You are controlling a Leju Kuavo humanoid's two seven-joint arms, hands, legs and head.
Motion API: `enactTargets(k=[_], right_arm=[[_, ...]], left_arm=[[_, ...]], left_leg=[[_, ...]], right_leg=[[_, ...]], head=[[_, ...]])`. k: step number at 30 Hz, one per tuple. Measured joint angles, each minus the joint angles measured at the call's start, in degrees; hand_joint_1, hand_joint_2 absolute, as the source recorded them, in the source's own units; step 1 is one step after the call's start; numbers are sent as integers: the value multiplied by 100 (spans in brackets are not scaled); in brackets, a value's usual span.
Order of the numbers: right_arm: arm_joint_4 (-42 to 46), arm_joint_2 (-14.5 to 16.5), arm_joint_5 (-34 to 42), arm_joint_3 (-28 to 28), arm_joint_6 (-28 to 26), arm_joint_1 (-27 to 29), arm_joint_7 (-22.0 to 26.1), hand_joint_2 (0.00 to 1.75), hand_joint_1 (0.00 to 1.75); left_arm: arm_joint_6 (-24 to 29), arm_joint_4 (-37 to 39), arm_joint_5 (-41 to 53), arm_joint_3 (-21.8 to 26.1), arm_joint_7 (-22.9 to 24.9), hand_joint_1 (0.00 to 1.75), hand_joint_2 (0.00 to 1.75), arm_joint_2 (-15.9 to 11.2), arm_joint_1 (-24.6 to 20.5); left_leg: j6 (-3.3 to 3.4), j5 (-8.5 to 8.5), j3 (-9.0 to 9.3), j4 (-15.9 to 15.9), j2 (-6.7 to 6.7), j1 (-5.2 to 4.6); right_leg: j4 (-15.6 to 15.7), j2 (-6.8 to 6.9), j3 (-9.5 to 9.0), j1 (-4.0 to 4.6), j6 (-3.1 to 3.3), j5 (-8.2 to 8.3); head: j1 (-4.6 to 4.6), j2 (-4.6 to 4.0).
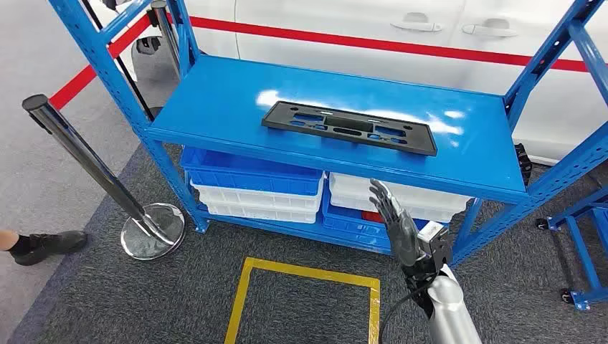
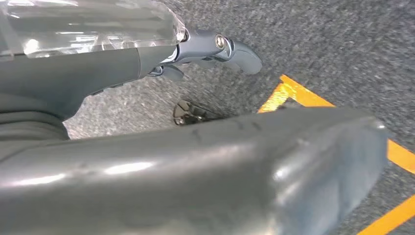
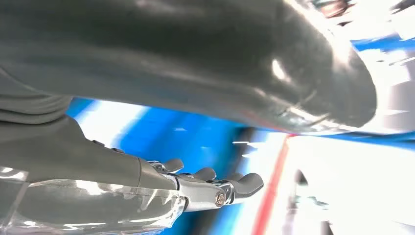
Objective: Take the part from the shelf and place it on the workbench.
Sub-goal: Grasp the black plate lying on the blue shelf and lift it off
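- A blue metal shelf stands on dark grey carpet; its top board is glossy and throws back white glare.
- The part, a flat black plastic panel with cut-outs, lies flat on that top board, near the middle and slightly askew, touching nothing else.
- Below it, blue bins and white bins are stacked on the lower level.
- A yellow taped square marks the carpet in front of the shelf.
- A chrome post on a round base stands at the shelf's left; a red belt runs from it.
- Behind the shelf is a white car with door handles, a red belt stretched in front of it.
- A person's dark shoe is cut off at the picture's left edge.
- A second blue frame on wheels is cut off at the right.
- The right hand is raised in front of the lower bins, below the top board, fingers straight and apart, holding nothing.
- The right wrist view is blurred; fingertips show spread against smeared blue.
- The left hand hangs over the carpet; few fingers show, so I cannot tell its state.
- A small dark shiny thing on the carpet is too unclear to name.
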State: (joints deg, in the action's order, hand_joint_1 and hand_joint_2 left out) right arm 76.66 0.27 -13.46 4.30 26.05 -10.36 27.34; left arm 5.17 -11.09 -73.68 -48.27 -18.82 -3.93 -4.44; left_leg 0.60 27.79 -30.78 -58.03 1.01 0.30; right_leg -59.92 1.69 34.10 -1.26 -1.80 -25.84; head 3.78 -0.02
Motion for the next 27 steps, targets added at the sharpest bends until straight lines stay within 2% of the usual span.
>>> enactTargets(k=[2, 4, 6, 7, 9, 10, 11, 12, 13, 14, 15, 16, 17, 19, 20, 21, 23, 25, 26, 27], right_arm=[[159, -2, 82, -89, 57, -23, 53, 0, 0], [475, -11, 252, -268, 175, -70, 164, 0, 0], [811, -27, 436, -461, 294, -147, 283, 0, 0], [974, -33, 526, -561, 355, -196, 339, 0, 0], [1274, -39, 704, -762, 479, -270, 450, 0, 0], [1412, -43, 792, -856, 541, -290, 500, 0, 0], [1556, -48, 888, -946, 604, -307, 554, 0, 0], [1695, -53, 984, -1029, 664, -330, 606, 0, 0], [1840, -57, 1085, -1115, 727, -365, 661, 0, 0], [1988, -61, 1189, -1205, 790, -409, 707, 0, 0], [2128, -67, 1289, -1299, 853, -458, 743, 0, 0], [2270, -74, 1391, -1398, 917, -502, 767, 0, 0], [2403, -84, 1488, -1492, 980, -536, 780, 0, 0], [2667, -108, 1678, -1654, 1104, -575, 797, 0, 0], [2797, -122, 1774, -1714, 1166, -592, 806, 0, 0], [2921, -137, 1872, -1765, 1227, -620, 814, 0, 0], [3115, -169, 2044, -1845, 1339, -684, 829, 0, 0], [3220, -196, 2135, -1896, 1413, -707, 835, 0, 0], [3254, -210, 2151, -1909, 1433, -703, 836, 0, 0], [3284, -224, 2159, -1919, 1442, -700, 837, 0, 0]], left_arm=[[17, 8, -50, -28, -7, 0, 0, -2, -10], [54, 19, -146, -80, -15, 0, 0, -4, -24], [87, 29, -243, -140, -21, 0, 0, -4, -35], [99, 38, -290, -171, -23, 0, 0, -4, -44], [128, 60, -384, -232, -26, 0, 0, -4, -57], [146, 72, -429, -264, -26, 0, 0, -4, -59], [166, 82, -480, -297, -27, 0, 0, -4, -59], [182, 92, -526, -328, -30, 0, 0, -5, -59], [197, 104, -576, -357, -34, 0, 0, -10, -61], [213, 119, -624, -385, -39, 0, 0, -19, -63], [228, 137, -672, -418, -44, 0, 0, -29, -66], [245, 155, -719, -452, -50, 0, 0, -39, -74], [263, 170, -768, -485, -58, 0, 0, -45, -87], [297, 184, -854, -547, -76, 0, 0, -48, -125], [311, 185, -885, -576, -84, 0, 0, -48, -146], [327, 185, -902, -604, -89, 0, 0, -47, -162], [357, 193, -917, -649, -93, 0, 0, -46, -174], [383, 204, -923, -690, -91, 0, 0, -46, -170], [393, 208, -925, -713, -88, 0, 0, -46, -170], [402, 210, -928, -733, -83, 0, 0, -46, -171]], left_leg=[[-34, 4, -14, -8, 12, -7], [-105, 25, -19, -14, 43, -6], [-172, 146, -75, -176, 31, 16], [-200, 275, -184, -415, 10, 26], [-235, 578, -561, -1163, -19, 35], [-244, 663, -744, -1489, -24, 35], [-242, 642, -856, -1649, -29, 35], [-231, 505, -865, -1582, -37, 35], [-212, 282, -778, -1310, -61, 35], [-185, 43, -639, -913, -135, 36], [-158, -127, -497, -554, -221, 37], [-132, -209, -386, -286, -297, 36], [-111, -218, -327, -148, -348, 30], [-64, -185, -287, -84, -313, 21], [-29, -199, -273, -54, -270, 27], [12, -213, -252, -12, -224, 36], [79, -232, -215, 51, -114, 43], [110, -218, -207, 54, -6, 28], [117, -208, -203, 51, 50, 22], [115, -197, -196, 46, 91, 18]], right_leg=[[23, -13, 5, 15, 46, -34], [59, -47, 6, 30, 130, -68], [84, -96, -16, 19, 204, -70], [95, -121, -32, 11, 236, -73], [96, -186, -51, 20, 276, -89], [95, -224, -62, 27, 287, -96], [95, -273, -79, 34, 294, -104], [95, -329, -98, 39, 297, -112], [94, -392, -119, 41, 294, -121], [94, -457, -137, 39, 286, -131], [91, -520, -143, 45, 271, -138], [86, -581, -135, 45, 249, -140], [87, -630, -121, 41, 221, -137], [107, -715, -99, 30, 148, -122], [98, -691, -97, 30, 115, -138], [21, -608, -65, 40, 89, -200], [-466, -365, 162, 52, 61, -484], [-1185, -248, 533, 49, 42, -781], [-1395, -231, 650, 47, 35, -811], [-1392, -220, 663, 47, 32, -730]], head=[[0, 0], [0, 0], [0, 0], [0, 0], [0, 0], [0, 0], [0, 0], [0, 0], [0, 0], [0, 0], [0, 0], [0, 0], [0, 0], [0, 0], [0, 0], [-1, 0], [-1, 0], [-1, 0], [-1, 0], [-1, 0]])
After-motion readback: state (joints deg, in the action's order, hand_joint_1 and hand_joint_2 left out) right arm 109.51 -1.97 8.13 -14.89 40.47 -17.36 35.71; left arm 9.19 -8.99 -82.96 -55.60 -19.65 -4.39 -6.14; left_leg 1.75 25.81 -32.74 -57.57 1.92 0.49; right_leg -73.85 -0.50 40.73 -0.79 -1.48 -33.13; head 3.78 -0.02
